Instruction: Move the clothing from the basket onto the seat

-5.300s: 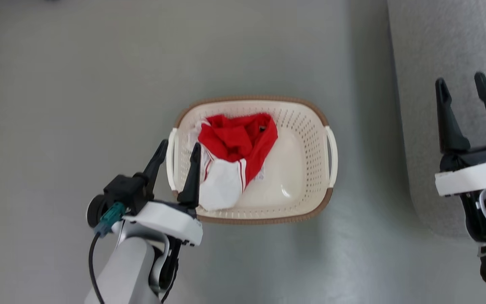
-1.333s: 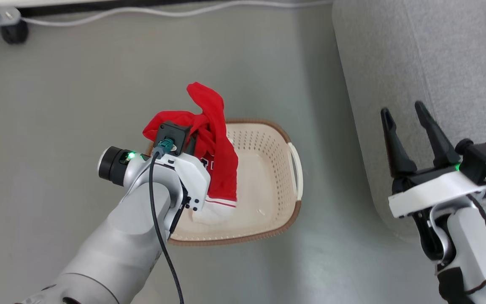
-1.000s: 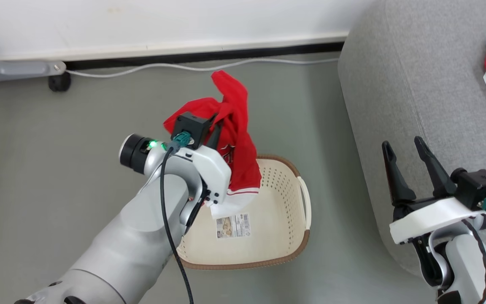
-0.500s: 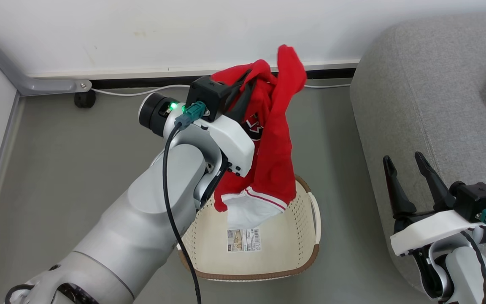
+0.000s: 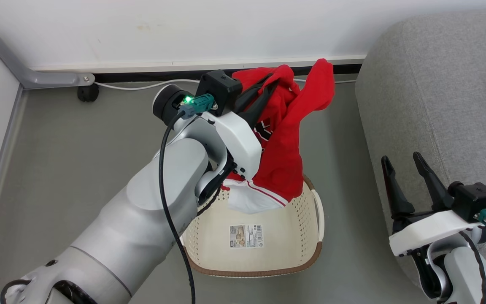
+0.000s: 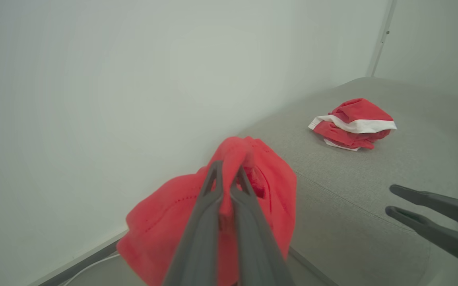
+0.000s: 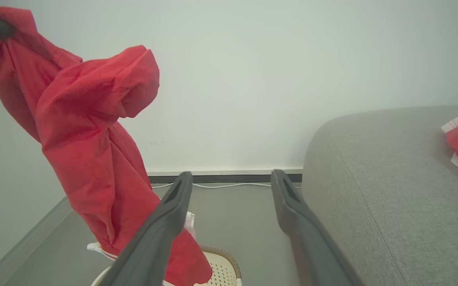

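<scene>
Clothing is partly moved: one red and white bundle (image 6: 352, 125) lies on the sofa (image 5: 428, 105), well in from its rounded edge. A red shirt (image 5: 285, 143) hangs from the left gripper (image 5: 270, 84), whose fingers are clenched tight on a fold near the top of the cloth. The shirt is up in the air, off the sofa and beside its rounded edge, and its white hem dangles just above the back rim of the basket (image 5: 260, 270). The basket stands on the floor (image 5: 57, 147) near the sofa, and its bottom shows bare apart from a label (image 5: 246, 235), so this looks like the last piece. The right gripper (image 5: 401, 159) hovers at the sofa's near edge with its fingers spread and nothing between them. What is left, by my reading, is to carry the shirt over the sofa's edge and let it go on the cushion.
</scene>
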Tool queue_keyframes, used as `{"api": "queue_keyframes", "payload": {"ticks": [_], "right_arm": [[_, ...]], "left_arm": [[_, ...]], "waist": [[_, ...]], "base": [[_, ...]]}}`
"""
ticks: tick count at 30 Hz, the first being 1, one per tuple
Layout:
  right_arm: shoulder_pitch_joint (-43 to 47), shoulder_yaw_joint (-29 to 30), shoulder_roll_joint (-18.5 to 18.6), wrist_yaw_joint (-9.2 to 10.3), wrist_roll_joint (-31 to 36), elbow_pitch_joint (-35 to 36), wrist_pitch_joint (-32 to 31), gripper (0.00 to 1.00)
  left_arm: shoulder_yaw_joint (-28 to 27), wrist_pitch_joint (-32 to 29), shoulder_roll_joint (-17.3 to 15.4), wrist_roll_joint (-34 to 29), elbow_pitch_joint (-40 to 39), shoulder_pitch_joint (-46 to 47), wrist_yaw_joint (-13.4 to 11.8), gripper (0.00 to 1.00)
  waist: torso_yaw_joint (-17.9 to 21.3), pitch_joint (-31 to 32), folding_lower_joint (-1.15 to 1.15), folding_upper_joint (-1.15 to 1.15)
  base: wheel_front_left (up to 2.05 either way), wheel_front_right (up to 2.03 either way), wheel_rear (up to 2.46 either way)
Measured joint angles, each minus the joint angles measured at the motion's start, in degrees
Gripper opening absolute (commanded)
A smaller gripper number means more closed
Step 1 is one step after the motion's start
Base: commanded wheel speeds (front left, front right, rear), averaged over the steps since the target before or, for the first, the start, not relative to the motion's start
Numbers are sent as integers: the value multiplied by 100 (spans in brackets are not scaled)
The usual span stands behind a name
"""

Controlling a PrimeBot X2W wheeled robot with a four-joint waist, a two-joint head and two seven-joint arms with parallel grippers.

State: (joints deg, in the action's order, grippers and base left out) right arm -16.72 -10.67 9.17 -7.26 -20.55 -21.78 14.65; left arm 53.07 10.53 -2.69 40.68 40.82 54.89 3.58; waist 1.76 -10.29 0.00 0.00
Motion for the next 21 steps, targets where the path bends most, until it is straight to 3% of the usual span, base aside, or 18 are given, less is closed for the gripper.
{"api": "queue_keyframes", "payload": {"ticks": [13, 21], "right_arm": [[-13, -172, 51, 0, -3, 31, 0, 100], [-291, -984, 319, 0, -86, 68, 0, 100]], "left_arm": [[123, -181, -36, 129, -183, 0, 124, 0], [166, -203, -44, 129, -343, 90, 125, 0]], "waist": [[-42, -48, 0, 0], [-129, -50, 0, 0]], "base": [[0, 0, 0], [0, 0, 0]]}}
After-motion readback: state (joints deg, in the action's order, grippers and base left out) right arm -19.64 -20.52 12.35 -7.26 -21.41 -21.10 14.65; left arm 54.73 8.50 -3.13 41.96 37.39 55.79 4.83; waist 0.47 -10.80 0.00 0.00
